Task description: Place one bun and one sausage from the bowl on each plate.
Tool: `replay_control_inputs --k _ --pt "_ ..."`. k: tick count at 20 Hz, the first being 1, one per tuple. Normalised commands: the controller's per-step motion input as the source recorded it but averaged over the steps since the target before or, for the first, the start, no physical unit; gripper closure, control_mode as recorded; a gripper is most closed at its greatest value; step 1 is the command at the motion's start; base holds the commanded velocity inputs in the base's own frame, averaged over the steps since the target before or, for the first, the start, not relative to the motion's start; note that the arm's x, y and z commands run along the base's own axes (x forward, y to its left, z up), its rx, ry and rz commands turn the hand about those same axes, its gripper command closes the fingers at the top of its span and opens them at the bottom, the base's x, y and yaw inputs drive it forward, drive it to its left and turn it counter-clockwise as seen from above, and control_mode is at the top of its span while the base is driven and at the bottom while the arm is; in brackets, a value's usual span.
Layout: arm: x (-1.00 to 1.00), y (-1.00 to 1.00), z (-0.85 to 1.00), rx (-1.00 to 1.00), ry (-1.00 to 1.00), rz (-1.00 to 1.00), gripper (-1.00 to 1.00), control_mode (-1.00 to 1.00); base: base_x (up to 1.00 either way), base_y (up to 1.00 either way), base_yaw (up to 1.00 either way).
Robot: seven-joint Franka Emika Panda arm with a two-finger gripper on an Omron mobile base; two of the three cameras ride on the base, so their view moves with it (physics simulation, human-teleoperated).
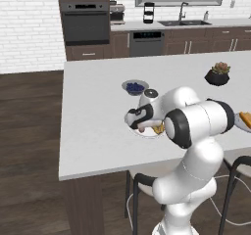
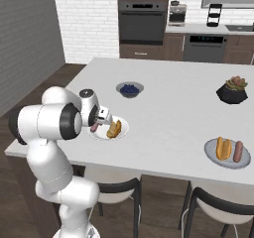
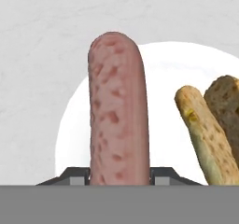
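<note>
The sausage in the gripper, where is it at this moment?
The sausage is held between the gripper fingers over the white plate at the counter's near left in the right base view, beside the bun already lying there.

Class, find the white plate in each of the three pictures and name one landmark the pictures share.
Left base view: white plate at centre, partly behind the arm's wrist.
Right base view: white plate left of centre, by the gripper.
Hand view: white plate under the held sausage.
Shared landmark: the bun lying on it.
</note>
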Motion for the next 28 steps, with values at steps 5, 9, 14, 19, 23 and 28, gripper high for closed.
replay_control_inputs --k 5,9,14,19,23,28 --pt "0.16 -0.05 0.0 0.0 0.0 0.0 -1.0 -1.0 0.0 0.0 0.0" --pt "-0.01 -0.12 0.0 0.0 0.0 0.0 -1.0 -1.0 0.0 0.0 0.0" --pt "-0.81 -0.04 0.31 0.0 -0.03 0.0 -1.0 -1.0 0.0 0.0 0.0" --pt "-1.0 0.06 0.8 0.0 0.0 0.0 -1.0 -1.0 0.0 0.0 0.0" --pt "-0.93 0.06 1.0 0.0 0.0 0.0 -1.0 -1.0 0.0 0.0 0.0" --pt "-0.99 0.0 0.98 0.0 0.0 0.0 -1.0 -1.0 0.0 0.0 0.0"
